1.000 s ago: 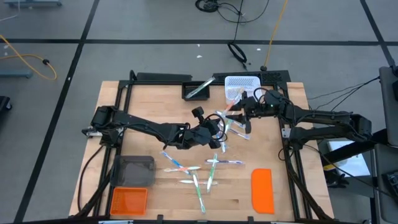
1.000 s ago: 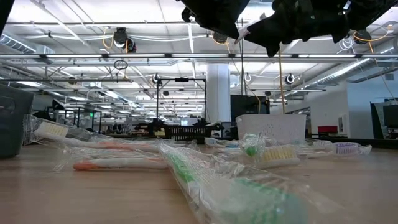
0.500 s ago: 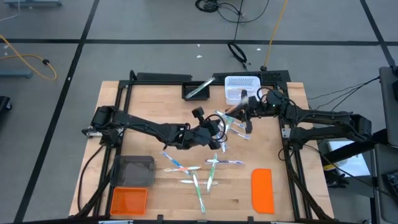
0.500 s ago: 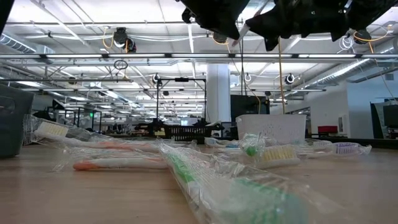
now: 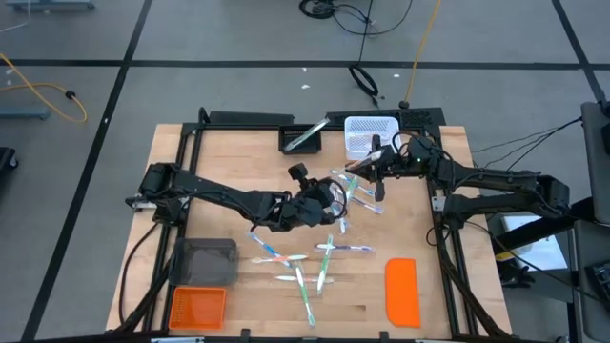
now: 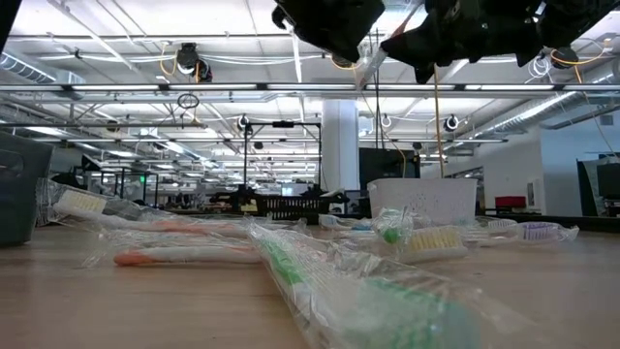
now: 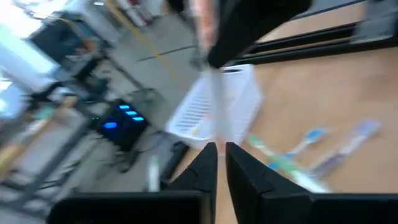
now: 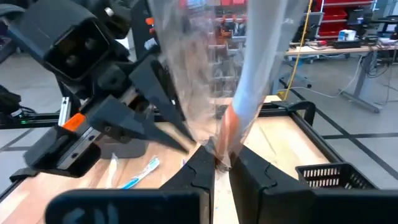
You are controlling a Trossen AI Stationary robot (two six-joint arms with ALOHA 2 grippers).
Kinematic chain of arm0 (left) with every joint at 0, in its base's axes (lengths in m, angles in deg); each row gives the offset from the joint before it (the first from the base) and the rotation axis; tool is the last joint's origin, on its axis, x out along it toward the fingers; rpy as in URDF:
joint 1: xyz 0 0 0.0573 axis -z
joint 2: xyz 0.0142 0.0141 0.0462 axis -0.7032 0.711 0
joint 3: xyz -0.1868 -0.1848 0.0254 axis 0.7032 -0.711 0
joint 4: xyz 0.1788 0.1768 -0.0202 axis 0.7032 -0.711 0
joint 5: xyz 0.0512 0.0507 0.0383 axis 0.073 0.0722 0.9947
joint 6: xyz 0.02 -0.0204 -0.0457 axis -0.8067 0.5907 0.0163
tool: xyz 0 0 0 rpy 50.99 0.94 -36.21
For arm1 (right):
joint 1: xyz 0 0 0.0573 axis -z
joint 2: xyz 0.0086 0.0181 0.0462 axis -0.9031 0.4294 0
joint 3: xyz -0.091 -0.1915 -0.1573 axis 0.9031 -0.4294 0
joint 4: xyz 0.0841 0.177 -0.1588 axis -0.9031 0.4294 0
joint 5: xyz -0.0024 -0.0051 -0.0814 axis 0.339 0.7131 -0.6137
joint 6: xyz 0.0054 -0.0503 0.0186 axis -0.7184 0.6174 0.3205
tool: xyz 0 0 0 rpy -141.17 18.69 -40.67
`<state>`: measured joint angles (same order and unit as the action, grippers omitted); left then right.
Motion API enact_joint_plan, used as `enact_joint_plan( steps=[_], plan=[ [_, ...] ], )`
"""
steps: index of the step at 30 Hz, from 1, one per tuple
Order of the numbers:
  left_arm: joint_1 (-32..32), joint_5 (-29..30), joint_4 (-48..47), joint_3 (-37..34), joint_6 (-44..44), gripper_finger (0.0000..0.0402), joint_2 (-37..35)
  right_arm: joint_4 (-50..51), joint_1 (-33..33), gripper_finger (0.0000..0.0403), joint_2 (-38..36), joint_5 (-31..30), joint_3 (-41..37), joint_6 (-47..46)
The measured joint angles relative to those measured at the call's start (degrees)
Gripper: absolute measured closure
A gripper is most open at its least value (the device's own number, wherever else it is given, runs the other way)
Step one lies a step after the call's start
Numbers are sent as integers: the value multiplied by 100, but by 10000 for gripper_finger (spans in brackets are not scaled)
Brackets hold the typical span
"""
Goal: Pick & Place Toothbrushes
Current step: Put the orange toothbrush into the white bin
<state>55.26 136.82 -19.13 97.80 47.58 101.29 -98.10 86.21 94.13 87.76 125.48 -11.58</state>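
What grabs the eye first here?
The two grippers meeting in mid-air over the table's middle: the right gripper is shut on a wrapped toothbrush, with the left gripper close beside it. Below, loose toothbrushes lie scattered on the wooden table, a white basket at the far edge.

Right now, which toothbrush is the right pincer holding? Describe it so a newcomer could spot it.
Start at the white basket at the table's far edge. Just in front of it, the right pincer is shut on a wrapped toothbrush. It has an orange handle and, unlike the loose toothbrushes, is lifted off the table.
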Motion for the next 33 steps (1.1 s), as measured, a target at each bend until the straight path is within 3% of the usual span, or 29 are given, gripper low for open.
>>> enact_joint_plan(
  steps=[3,11,15,20,23,33],
  plan=[
    [54,399,-77,0,-119,333,0,198,138,384,0,-216,0,54],
    [74,384,-912,0,401,293,0,938,727,384,0,-1324,0,346],
    [36,-79,-1344,0,830,289,0,1177,1036,384,0,-1705,0,463],
    [3,-852,-1554,0,996,289,0,1597,1352,384,0,-2620,-2,787],
    [-38,-1131,-1563,0,1049,289,0,1696,1578,384,49,-2646,0,859],
    [-181,-1152,-1548,0,1239,289,0,2458,2189,384,756,-2923,145,1176]
  ],
)
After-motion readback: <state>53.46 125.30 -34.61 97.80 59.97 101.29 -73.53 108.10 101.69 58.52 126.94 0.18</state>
